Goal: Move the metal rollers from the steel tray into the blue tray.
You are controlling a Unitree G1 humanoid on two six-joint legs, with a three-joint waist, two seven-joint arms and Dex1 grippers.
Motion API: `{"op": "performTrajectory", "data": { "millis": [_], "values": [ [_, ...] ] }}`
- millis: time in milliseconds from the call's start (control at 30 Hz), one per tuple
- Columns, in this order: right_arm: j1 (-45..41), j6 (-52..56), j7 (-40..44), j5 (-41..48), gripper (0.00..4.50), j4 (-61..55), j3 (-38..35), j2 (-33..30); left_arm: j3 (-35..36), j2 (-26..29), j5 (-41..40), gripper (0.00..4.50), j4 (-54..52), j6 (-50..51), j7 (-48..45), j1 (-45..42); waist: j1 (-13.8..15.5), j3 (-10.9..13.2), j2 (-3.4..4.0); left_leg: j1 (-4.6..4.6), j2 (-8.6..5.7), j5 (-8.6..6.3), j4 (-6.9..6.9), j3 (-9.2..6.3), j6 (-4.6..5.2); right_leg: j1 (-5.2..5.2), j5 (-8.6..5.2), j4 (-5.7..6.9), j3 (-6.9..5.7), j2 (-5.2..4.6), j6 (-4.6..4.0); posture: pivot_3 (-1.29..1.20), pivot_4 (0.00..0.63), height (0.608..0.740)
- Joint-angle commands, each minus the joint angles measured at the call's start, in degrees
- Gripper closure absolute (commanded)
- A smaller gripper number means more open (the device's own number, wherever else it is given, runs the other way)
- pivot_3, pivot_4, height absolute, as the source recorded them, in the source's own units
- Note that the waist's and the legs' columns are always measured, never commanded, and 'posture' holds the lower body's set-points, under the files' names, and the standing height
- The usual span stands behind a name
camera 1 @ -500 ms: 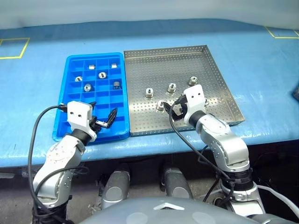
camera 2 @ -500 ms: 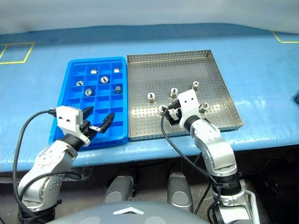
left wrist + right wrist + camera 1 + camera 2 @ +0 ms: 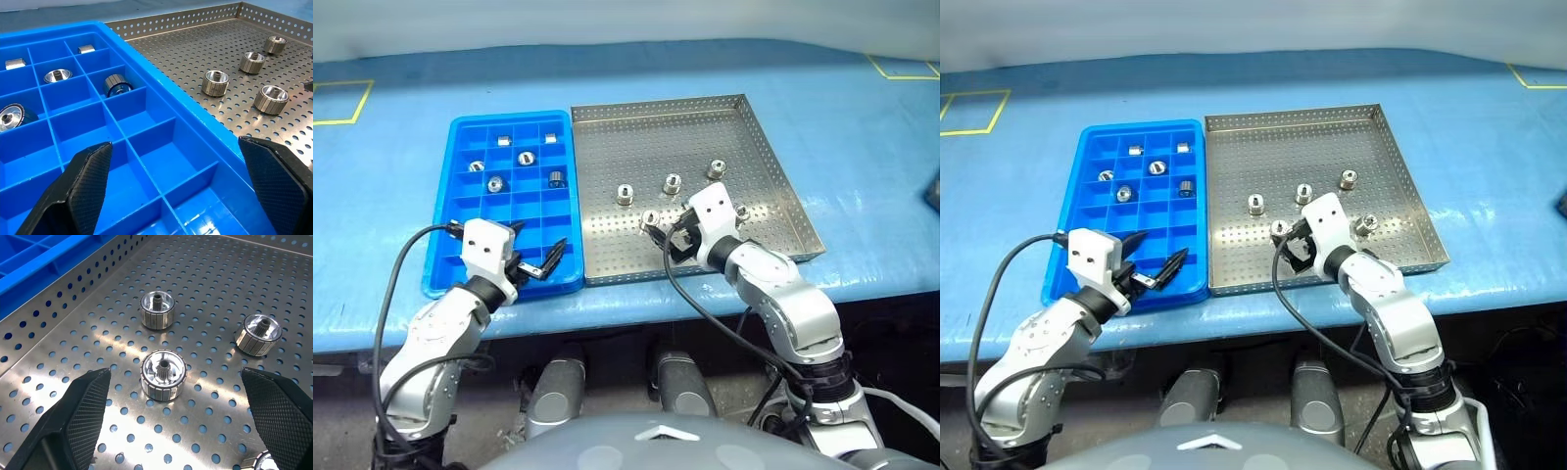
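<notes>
Blue sheeting covers the desk, with the blue tray and steel tray set side by side, rims touching or nearly so.

Rollers: I count five in the steel tray, loosely grouped in its nearer half, four standing on end with the bore up, the one furthest right tipped on its side. Six more sit in compartments at the far end of the blue tray. By my reckoning the job is about half done.

Left claw: fingers apart, empty, hovering over the near empty compartments of the blue tray.

Right claw: fingers wide apart, empty, low over the steel tray. One roller lies ahead of it between the two fingers, not touched. Two others are near it.

Handling, my judgement:
- rollers look solid metal, so dense for their size and fully rigid; no crush risk
- polished, faceted side wall, likely slippery against the textured finger pads
- best hold is across the side wall at mid-height, axis upright
- a hold near the top edge could make it tip or squirt out
- perforated floor gives little to stop it sliding if nudged

Next move as I see it: ease the right claw forward so the fingers straddle that roller, then close squarely
</notes>
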Motion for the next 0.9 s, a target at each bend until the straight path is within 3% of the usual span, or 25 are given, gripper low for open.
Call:
{"op": "performTrajectory", "data": {
  "millis": [33, 633, 900],
  "values": [
    [0.0, -0.27, 0.59, 0.25, 0.02, -2.46, 0.74, 0.05, -0.56, 0.12, 0.29, 0.0, -0.25, -0.59, -0.03, -0.37, 0.03, 0.0, 0.0, 0.0, 0.0, 0.0, 0.0, 0.0, 0.0, 0.0, 0.0, 0.0, 0.0, 0.0, 0.0, 0.08, 0.15, 0.74],
    [-0.18, -0.19, 0.16, -1.74, 0.02, -1.89, 3.7, 0.16, -0.57, 0.18, 0.64, 0.0, 0.3, -0.76, 0.06, -0.65, 0.05, 0.0, 0.0, 0.0, 0.0, 0.0, 0.01, 0.0, 0.0, 0.0, 0.0, 0.0, 0.0, 0.0, 0.0, 0.07, 0.15, 0.74],
    [0.28, -1.43, -0.61, -1.82, 0.02, -2.78, 2.84, 1.28, 0.12, 3.28, 0.08, 0.0, 5.12, 2.13, -1.34, -15.1, 0.01, 0.0, 0.0, 0.0, -0.02, 0.02, 0.07, 0.0, 0.01, 0.04, 0.03, 0.03, 0.0, 0.0, 0.05, 0.01, 0.15, 0.74]
  ]
}}
